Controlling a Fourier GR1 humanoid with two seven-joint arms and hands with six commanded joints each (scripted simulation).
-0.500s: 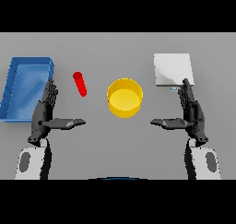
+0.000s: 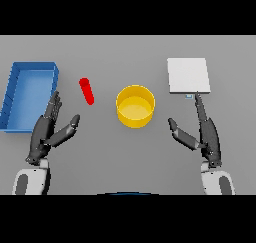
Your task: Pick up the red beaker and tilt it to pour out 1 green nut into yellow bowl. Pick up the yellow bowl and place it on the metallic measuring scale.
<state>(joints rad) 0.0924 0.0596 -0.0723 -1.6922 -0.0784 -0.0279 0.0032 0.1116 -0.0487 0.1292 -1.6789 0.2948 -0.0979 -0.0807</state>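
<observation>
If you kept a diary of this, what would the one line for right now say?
stage: before pickup | left robot hand: open, near red beaker | right robot hand: open | yellow bowl: on table | scale: bare

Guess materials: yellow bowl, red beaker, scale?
Yellow bowl: likely plastic, uniform matte yellow, no glints. Red beaker: probably plastic, opaque flat red. Scale: pale grey flat plate, could be brushed metal; no reflections to confirm.

Bare worktop (image 2: pixel 130 157) lies between the left hand (image 2: pixel 47 132) and the red beaker (image 2: pixel 87 91). The blue tray (image 2: pixel 27 94) blocks the left edge. The yellow bowl (image 2: pixel 135 106) stands clear all round; bare worktop separates it from the scale (image 2: pixel 187 75).
</observation>
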